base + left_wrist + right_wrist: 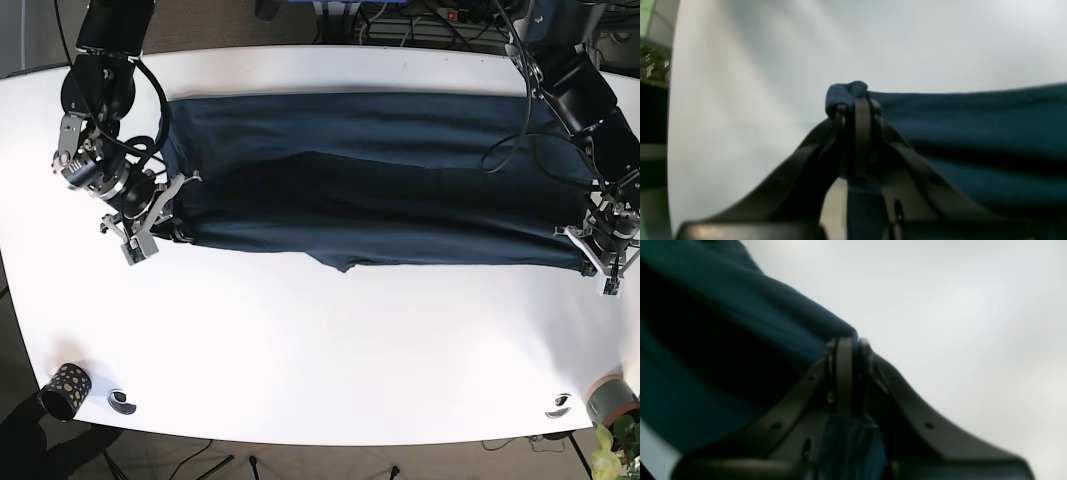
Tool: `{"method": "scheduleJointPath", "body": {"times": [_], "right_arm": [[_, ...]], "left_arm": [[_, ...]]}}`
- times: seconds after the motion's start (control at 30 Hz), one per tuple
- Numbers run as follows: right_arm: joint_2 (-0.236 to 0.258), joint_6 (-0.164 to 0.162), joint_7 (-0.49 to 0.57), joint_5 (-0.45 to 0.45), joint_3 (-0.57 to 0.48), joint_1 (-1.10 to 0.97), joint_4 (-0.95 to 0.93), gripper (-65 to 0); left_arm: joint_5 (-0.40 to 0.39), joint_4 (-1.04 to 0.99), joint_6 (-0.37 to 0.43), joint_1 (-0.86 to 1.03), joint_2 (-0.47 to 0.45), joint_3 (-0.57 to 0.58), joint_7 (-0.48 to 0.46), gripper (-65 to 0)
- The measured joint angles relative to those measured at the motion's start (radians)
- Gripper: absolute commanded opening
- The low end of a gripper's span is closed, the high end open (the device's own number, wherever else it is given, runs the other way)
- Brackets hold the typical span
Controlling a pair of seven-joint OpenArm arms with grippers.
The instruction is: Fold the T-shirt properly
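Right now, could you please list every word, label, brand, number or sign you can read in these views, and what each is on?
None is readable.
T-shirt: plain dark blue, no visible print or label.
Dotted cup: a pattern only, no lettering.
Left gripper and right gripper: no markings; both wrist views are blurred.
Table: plain white.

We see the glossy white tabletop [300,340] evenly and brightly lit from overhead, with soft shadows in the folds of the dark teal cotton T-shirt [380,190]; both wrist views are blurred, soft-focused and bowed at the edges.
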Motion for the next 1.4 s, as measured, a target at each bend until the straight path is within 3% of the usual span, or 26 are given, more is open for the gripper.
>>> {"method": "scheduleJointPath", "body": {"times": [0.3,0.53,0.7,0.8,0.87,0.97,1.07,1.17,1.4], "right_arm": [[-0.051,0.001,-0.002,0.000,0.092,-0.155,0.105,-63.1],[-0.066,0.003,-0.001,0.004,0.093,-0.244,0.129,-62.9],[-0.087,0.003,-0.003,-0.002,0.095,-0.259,0.126,-62.1],[-0.090,0.000,0.007,0.000,0.095,-0.256,0.105,-56.4],[-0.090,0.000,0.005,-0.003,0.095,-0.260,0.092,-47.1],[-0.087,-0.007,0.001,-0.010,0.098,-0.277,0.092,-29.5],[-0.088,-0.006,-0.004,-0.006,0.098,-0.289,0.121,-18.1],[-0.090,-0.002,0.000,-0.003,0.096,-0.288,0.158,-17.1],[-0.100,0.000,-0.018,-0.004,0.028,-0.163,0.085,-17.1]], "left_arm": [[-0.012,0.165,-0.010,0.165,0.019,-0.028,0.002,-65.0],[-0.018,0.283,-0.009,0.249,0.017,-0.049,0.140,-65.0],[-0.023,0.338,-0.009,0.304,0.034,-0.103,0.154,-64.6],[-0.009,0.337,-0.009,0.340,0.053,-0.115,0.168,-64.4],[-0.010,0.337,-0.009,0.355,0.056,-0.110,0.167,-62.5],[-0.012,0.337,-0.008,0.371,0.055,-0.105,0.166,-49.6],[-0.008,0.337,-0.008,0.380,0.053,-0.090,0.168,-33.8],[-0.010,0.337,-0.008,0.379,0.057,-0.086,0.167,-27.2],[-0.009,0.337,-0.006,0.372,0.085,-0.080,0.168,-27.2]]}}
